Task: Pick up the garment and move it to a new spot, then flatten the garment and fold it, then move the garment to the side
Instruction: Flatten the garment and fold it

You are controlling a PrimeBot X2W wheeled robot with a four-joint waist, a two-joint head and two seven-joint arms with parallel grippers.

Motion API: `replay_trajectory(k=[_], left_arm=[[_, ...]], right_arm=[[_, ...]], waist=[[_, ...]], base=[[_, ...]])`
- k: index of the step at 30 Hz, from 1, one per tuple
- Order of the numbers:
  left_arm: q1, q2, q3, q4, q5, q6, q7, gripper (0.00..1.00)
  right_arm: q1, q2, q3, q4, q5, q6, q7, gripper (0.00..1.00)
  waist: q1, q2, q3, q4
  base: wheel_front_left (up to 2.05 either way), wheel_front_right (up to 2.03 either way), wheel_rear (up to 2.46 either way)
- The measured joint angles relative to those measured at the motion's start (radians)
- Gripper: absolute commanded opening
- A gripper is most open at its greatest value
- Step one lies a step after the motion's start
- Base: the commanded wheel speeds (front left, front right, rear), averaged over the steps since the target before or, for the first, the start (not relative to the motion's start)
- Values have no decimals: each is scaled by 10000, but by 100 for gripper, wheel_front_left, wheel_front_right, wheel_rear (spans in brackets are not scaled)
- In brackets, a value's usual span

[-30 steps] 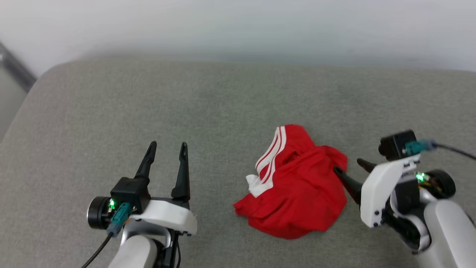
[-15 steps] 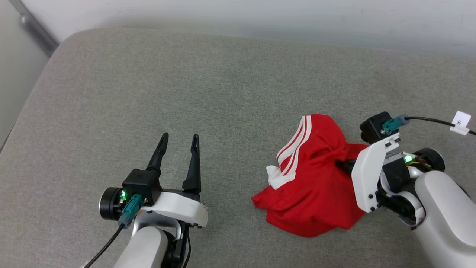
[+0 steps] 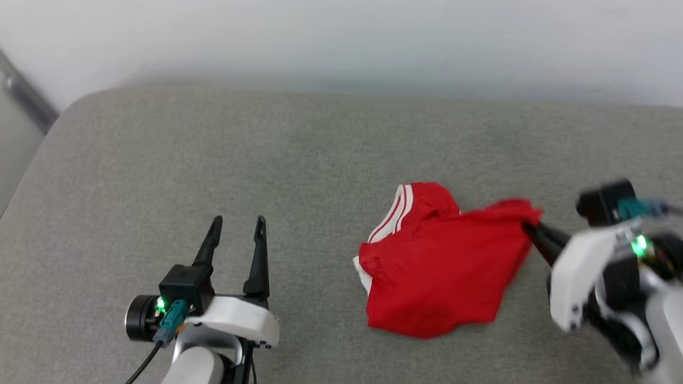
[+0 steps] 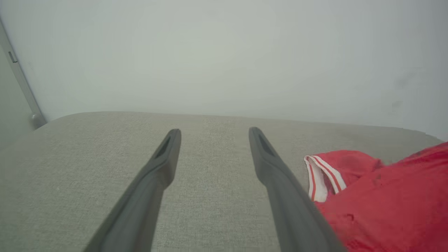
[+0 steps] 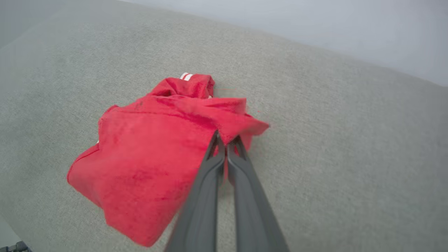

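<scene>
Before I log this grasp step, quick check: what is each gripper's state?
Left gripper: open, empty.
Right gripper: shut on the crumpled red fabric shirt with white-striped trim.

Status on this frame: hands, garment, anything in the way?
Right hand shut on garment edge, edge raised. Left hand open, apart from garment. Nothing seen blocking on grey cushion.

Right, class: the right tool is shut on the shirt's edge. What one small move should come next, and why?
Probably raise the right tool a little, taking the shirt off the cushion. The tool is shut on the shirt's right edge, most of the cloth lies crumpled on the cushion, and the left tool stands open, apart from it.
</scene>
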State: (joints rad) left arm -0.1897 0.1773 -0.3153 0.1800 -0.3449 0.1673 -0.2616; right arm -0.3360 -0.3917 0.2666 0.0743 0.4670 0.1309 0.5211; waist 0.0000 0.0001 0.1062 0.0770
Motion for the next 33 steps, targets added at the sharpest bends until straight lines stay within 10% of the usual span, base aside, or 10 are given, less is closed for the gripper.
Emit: replay_trajectory(k=[10, 11, 13, 23, 33], left_arm=[[718, 203, 213, -50, -290, 98, 71, 100], [738, 222, 221, -54, -295, 102, 117, 100], [830, 272, 228, -63, -336, 128, 159, 100], [1023, 355, 247, -121, -468, 209, 297, 100], [510, 224, -31, -380, -349, 249, 297, 100]], right_arm=[[5102, 1860, -1850, -888, -642, 0, 414, 5], [5322, 2036, -1835, -738, -685, 0, 387, 16], [5557, 2295, -1827, -380, -725, -2, 228, 100], [4736, 2667, -2261, -869, -803, 0, -2416, 100], [2075, 1421, -2857, 366, -196, 0, -1026, 100]], waist=[[-1, 0, -725, -658], [-1, 0, -767, -701], [-1, 0, -834, -779], [-1, 0, -909, -1071], [-1, 0, -342, -842]], base=[[0, 0, 0], [0, 0, 0], [0, 0, 0], [0, 0, 0], [0, 0, 0]])
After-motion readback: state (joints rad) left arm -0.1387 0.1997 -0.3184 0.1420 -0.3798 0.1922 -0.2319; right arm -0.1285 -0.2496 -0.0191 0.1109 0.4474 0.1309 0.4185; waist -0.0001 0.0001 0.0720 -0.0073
